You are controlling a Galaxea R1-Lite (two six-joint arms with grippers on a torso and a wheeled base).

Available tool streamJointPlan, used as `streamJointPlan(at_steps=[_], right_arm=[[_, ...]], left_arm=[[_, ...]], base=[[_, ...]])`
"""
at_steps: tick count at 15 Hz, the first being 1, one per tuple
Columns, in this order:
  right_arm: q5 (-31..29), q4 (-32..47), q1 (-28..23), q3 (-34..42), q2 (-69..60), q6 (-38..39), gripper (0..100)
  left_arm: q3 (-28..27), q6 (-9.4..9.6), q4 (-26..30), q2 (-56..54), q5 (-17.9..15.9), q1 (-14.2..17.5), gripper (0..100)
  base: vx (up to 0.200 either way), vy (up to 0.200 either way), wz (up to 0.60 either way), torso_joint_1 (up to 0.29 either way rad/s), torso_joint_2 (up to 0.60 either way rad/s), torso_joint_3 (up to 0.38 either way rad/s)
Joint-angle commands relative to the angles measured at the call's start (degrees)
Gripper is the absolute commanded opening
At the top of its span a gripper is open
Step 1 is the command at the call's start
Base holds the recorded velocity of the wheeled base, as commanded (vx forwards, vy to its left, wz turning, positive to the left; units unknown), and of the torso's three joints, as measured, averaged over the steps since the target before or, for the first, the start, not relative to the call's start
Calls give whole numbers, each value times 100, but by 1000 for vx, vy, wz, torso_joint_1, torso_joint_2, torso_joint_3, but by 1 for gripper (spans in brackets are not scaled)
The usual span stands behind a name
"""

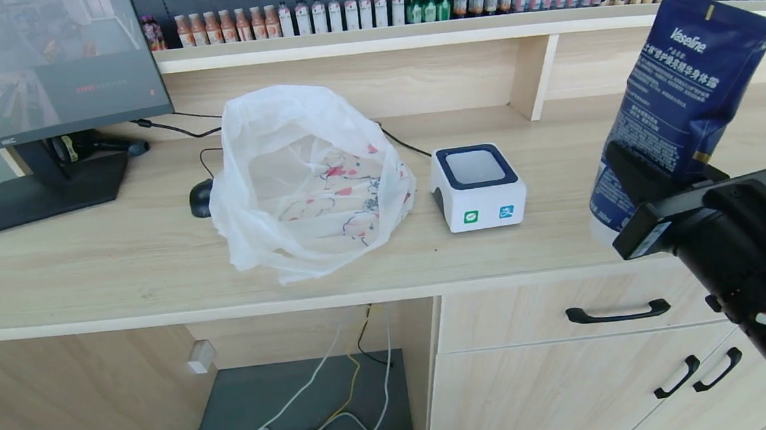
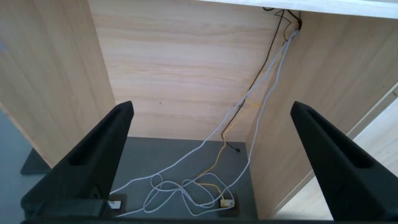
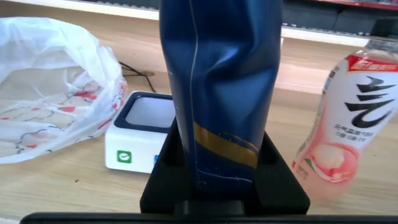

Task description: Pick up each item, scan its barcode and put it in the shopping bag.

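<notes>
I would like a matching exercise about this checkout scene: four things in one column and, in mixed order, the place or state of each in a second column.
Things
1. dark blue soft pouch
2. thin white plastic shopping bag
3. white cube-shaped scanner
4. clear drink bottle with pink label

Places or states
a. sits on the wooden counter, window facing up
b. held in the right pincer
c. lies open on the counter
d. stands unheld, close beside the pouch

Pairs: 1-b, 2-c, 3-a, 4-d
</notes>
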Motion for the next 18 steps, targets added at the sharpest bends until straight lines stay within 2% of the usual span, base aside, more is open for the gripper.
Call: streamJointPlan(at_steps=[1, 5, 7, 10, 14, 15, 18], right_arm=[[19, 12, 76, -18, 70, -85, 0], [213, -5, 102, -176, 333, -841, 0], [582, -5, 93, -695, 632, -1263, 0], [881, 21, 84, -1328, 957, -1465, 0], [934, 30, 76, -1451, 1037, -1588, 0], [1311, 30, 23, -1451, 1045, -1764, 0], [1628, 232, -162, -1565, 1045, -1808, 0]], left_arm=[[0, -1, 0, -1, 1, -1, 100], [0, -1, 0, 8, 1, -1, 100], [0, -1, 0, -1, 1, -1, 100], [0, -1, 0, -1, 1, -1, 100], [0, -1, 0, -1, 1, -1, 100], [0, -1, 0, -1, 1, -1, 100], [0, -1, 0, -1, 1, -1, 100]], base=[[0, 0, 0, 0, 0, 0], [0, 0, 0, 0, 0, 0], [0, 0, 0, 0, 0, 0], [0, 0, 0, 0, 0, 0], [0, 0, 0, 0, 0, 0], [0, 0, 0, 0, 0, 0], [0, 0, 0, 0, 0, 0]])
